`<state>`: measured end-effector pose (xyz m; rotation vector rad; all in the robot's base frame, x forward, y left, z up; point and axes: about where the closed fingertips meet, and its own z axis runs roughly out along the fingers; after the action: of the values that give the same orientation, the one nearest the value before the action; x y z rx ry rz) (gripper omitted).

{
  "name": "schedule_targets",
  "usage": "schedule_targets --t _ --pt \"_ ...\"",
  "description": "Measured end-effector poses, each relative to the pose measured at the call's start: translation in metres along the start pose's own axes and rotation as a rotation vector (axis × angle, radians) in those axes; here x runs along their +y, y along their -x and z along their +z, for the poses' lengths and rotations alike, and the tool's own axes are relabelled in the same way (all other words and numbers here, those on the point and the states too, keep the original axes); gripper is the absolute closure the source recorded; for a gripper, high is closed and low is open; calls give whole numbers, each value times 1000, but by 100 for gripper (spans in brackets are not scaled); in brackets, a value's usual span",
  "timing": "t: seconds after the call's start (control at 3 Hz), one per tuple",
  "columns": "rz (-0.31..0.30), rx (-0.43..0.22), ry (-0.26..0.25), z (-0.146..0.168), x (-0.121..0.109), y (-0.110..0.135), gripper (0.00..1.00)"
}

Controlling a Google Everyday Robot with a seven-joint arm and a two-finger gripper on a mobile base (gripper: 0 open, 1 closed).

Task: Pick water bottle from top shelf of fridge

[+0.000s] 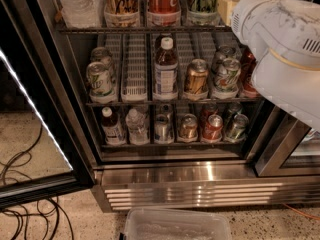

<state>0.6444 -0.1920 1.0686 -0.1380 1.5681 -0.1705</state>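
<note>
The fridge stands open, with a steel base and three wire racks. The top shelf runs along the frame's upper edge. At its left end stands the water bottle, clear and ribbed. Only its lower body and a strip of red label show, and the cap is cut off by the frame. Tall cans stand to its right. My white arm fills the upper right, in front of the shelves' right end. My gripper is partly in view at the arm's left end, by the top shelf.
The middle rack holds a brown-liquid bottle and short cans. The bottom rack holds small bottles and cans. The open black door frame is at left, with cables on the floor. A clear plastic bin sits below the fridge.
</note>
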Motion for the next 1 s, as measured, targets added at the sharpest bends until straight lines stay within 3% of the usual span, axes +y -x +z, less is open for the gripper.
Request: schedule_targets --t 1.0 --pt "-25 -30 -61 14 -16 -3 34"
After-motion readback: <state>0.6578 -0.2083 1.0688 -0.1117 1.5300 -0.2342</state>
